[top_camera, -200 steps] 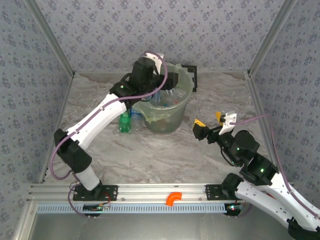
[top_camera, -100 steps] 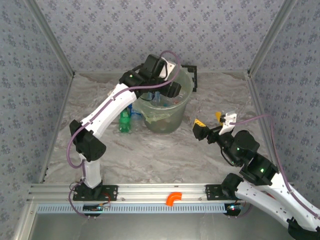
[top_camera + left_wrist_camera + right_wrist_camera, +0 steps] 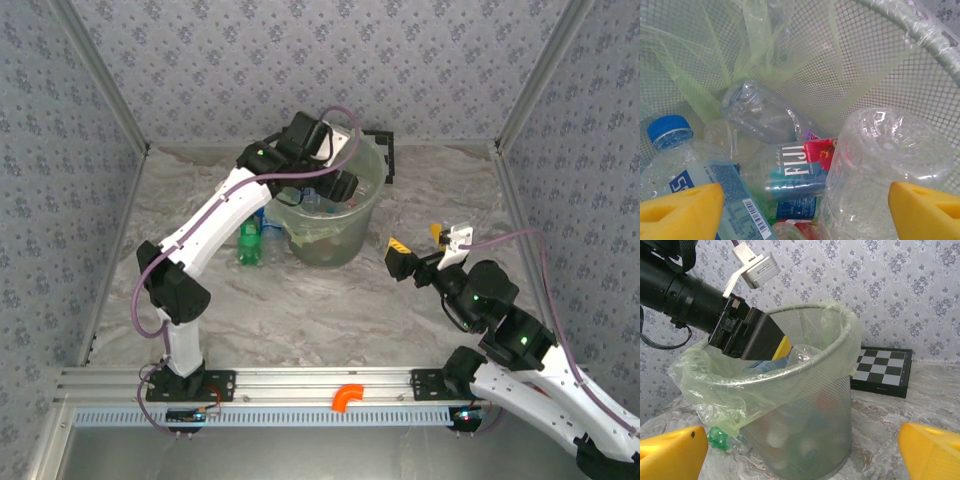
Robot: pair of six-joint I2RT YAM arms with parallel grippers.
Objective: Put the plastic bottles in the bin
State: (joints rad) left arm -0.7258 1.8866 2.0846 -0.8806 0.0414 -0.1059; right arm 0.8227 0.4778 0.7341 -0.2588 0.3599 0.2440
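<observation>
**Desk:** So, where does the left gripper [image 3: 338, 186] stand?

**Photographer:** Over the mouth of the bin [image 3: 350, 240], at the far middle of the table [image 3: 300, 310]. Its yellow fingers [image 3: 680, 210] are spread wide and grip nothing.

**Desk:** And the plastic bottles [image 3: 322, 205]?

**Photographer:** Most lie heaped inside the bin, within its pale green liner [image 3: 695, 372]. From the left wrist, a clear bottle [image 3: 890, 150] shows its base between the fingers. It sits close to the right-hand finger and well apart from the other, and whether it touches the near one cannot be told. Beside it lies a Fiji-labelled bottle [image 3: 795, 172], its label red and blue. A blue-capped bottle [image 3: 685, 160] rests at lower left. Another crumpled clear one lies against the mesh wall.

**Desk:** Anything outside the bin?

**Photographer:** A green bottle [image 3: 249, 245] lies on its side on the table, just left of the bin.

**Desk:** The right gripper [image 3: 418, 242]?

**Photographer:** High over the table to the right of the bin and apart from it. It is turned toward the bin, and its jaws are wide apart and empty. From its wrist, the left gripper's black body sits across the bin's rim. A chessboard [image 3: 882, 370] lies flat behind the bin, near the back wall.
</observation>
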